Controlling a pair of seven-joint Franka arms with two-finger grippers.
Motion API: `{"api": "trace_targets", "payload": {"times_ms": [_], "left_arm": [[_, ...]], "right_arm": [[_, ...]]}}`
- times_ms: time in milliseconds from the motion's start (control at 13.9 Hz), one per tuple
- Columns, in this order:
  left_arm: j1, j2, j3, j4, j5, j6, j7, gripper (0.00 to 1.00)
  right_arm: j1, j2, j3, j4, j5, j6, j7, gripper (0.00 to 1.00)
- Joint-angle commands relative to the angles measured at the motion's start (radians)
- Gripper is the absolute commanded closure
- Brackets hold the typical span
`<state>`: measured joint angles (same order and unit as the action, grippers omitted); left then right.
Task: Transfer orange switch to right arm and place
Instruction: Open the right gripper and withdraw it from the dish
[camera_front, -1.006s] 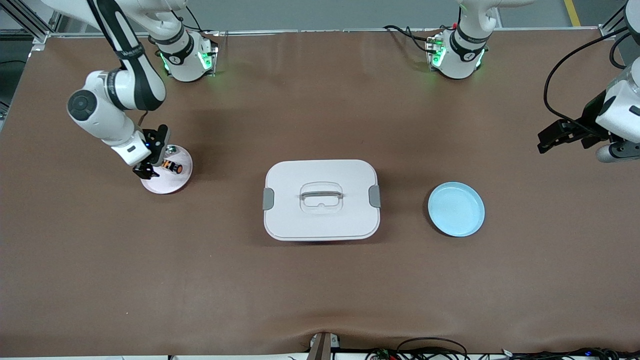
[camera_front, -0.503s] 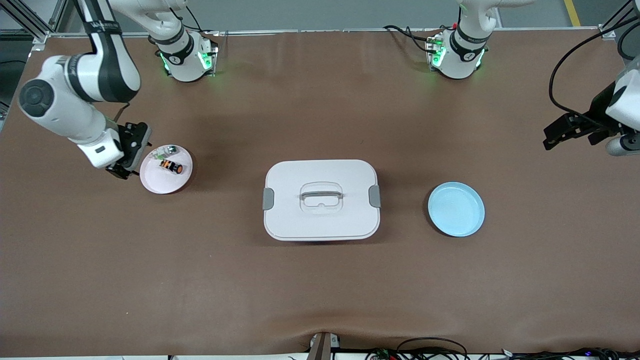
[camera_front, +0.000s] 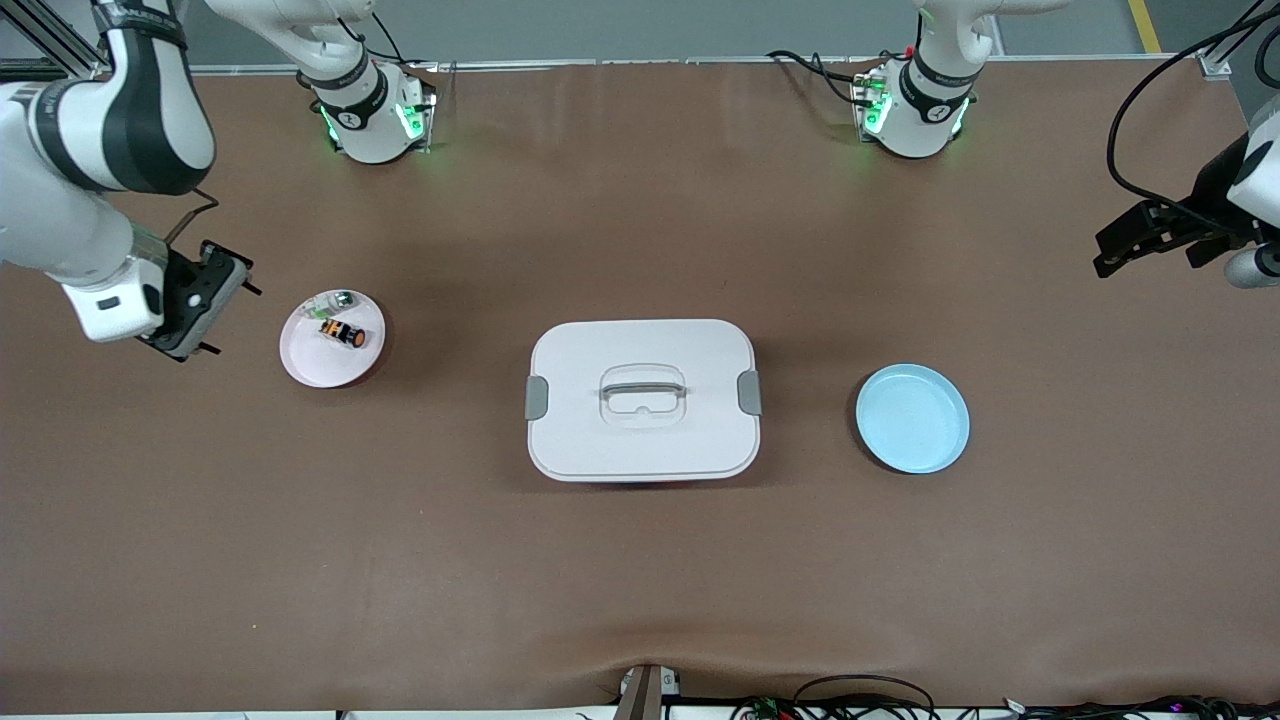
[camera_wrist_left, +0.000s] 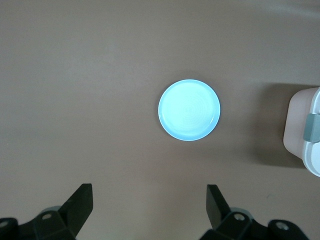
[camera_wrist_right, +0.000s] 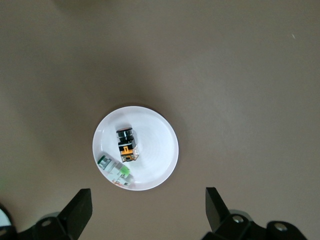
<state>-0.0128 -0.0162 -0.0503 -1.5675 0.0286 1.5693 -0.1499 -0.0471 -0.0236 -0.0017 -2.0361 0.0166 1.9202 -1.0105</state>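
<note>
Right arm lifts away, switch left on the pink plate

Since a second ago the right gripper (camera_front: 195, 305) has pulled up and off the pink plate (camera_front: 305, 365), and now hangs over bare table toward the right arm's end, fingers spread wide and holding nothing. The orange switch (camera_front: 342, 334) lies on that plate, just beside the small green-and-silver part (camera_front: 333, 299); the right wrist view shows the two nearly touching. The left gripper (camera_front: 1150, 235) waits high over its own end of the table, also spread wide and empty, looking down on the blue plate (camera_front: 945, 450). A white lidded box (camera_front: 690, 440) sits between the plates. Placement looks done. One risk: any return pass low over the plate could knock the switch against its neighbour
</note>
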Motion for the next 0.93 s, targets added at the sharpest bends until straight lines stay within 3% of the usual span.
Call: {"api": "trace_targets", "payload": {"times_ms": [0, 287, 862], "left_arm": [[0.013, 0.004, -0.009, 0.026, -0.013, -0.034, 0.016, 0.00], [0.007, 0.008, -0.009, 0.056, -0.021, -0.048, 0.016, 0.00], [0.005, 0.012, -0.009, 0.056, -0.024, -0.063, 0.018, 0.00]], "right_arm": [[-0.010, 0.079, 0.012, 0.192, -0.007, -0.165, 0.284, 0.00], [-0.027, 0.149, 0.012, 0.410, 0.000, -0.319, 0.527, 0.00], [-0.024, 0.145, 0.012, 0.603, -0.015, -0.366, 0.765, 0.00]]}}
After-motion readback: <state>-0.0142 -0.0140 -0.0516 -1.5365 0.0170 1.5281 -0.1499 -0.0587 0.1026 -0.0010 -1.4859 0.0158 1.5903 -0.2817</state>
